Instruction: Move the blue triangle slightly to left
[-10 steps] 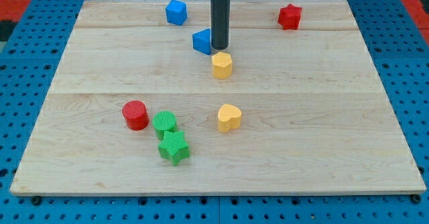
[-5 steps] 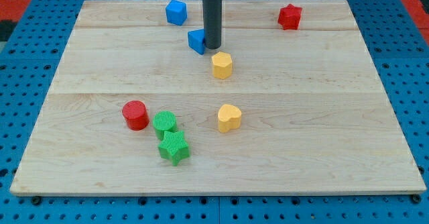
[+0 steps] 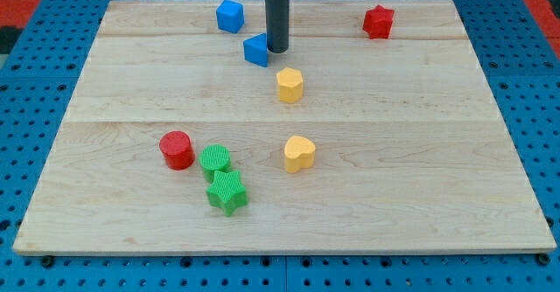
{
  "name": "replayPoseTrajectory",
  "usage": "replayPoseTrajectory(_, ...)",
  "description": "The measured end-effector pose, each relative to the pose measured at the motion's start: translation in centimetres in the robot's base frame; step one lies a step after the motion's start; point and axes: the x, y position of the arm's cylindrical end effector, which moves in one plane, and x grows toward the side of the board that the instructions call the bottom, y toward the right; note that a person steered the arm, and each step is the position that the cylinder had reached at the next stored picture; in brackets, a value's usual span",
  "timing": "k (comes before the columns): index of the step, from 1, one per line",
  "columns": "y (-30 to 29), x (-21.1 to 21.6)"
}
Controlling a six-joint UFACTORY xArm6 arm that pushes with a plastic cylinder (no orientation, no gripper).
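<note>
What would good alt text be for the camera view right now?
My tip touches the right side of the blue triangle near the top of a wooden board; a blue cube, red star, two yellow blocks, red cylinder, green cylinder and green star lie around.

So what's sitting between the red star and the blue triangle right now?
In the camera view, only my tip stands in that stretch, right against the blue triangle on its right side. From there to the red star the board is bare wood.
</note>
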Motion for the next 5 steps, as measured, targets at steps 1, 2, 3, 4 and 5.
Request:
replayPoseTrajectory(1,0.0,-2.2)
replayPoseTrajectory(2,0.0,-4.5)
replayPoseTrajectory(3,0.0,-6.1)
replayPoseTrajectory(4,-0.6,-7.3)
replayPoseTrajectory(5,-0.7,-9.2)
